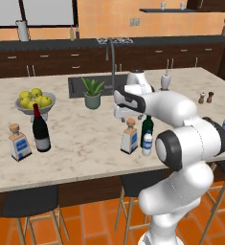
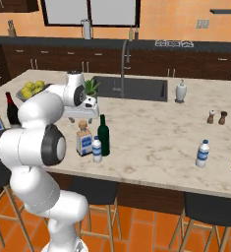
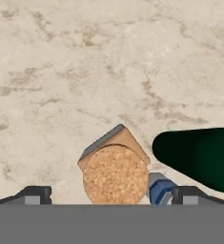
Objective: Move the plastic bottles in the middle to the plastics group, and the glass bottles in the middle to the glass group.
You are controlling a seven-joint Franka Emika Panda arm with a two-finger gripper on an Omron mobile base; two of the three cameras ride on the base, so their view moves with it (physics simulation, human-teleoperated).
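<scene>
My gripper (image 3: 108,193) hangs above the middle cluster, jaws spread wide and holding nothing. In the hand view the tan stopper of the squat square bottle (image 3: 115,175) sits just inside the span of my fingertips, slightly toward one side. The green bottle (image 3: 199,157) lies close beside it, and the small water bottle (image 3: 160,189) shows as a blue patch between the two.

From the base cameras the three stand almost touching near the counter's front edge: squat square bottle (image 1: 129,136), green bottle (image 1: 147,128), small water bottle (image 1: 147,143). The glass group, the wine bottle (image 1: 40,129) and its squat companion (image 1: 19,142), stands well apart at the left. The plastics group (image 2: 202,153) is far right.

Assessment: the step in hand appears to be taking the squat bottle. I should centre over the stopper before descending, keeping the outer finger clear of the water bottle.
</scene>
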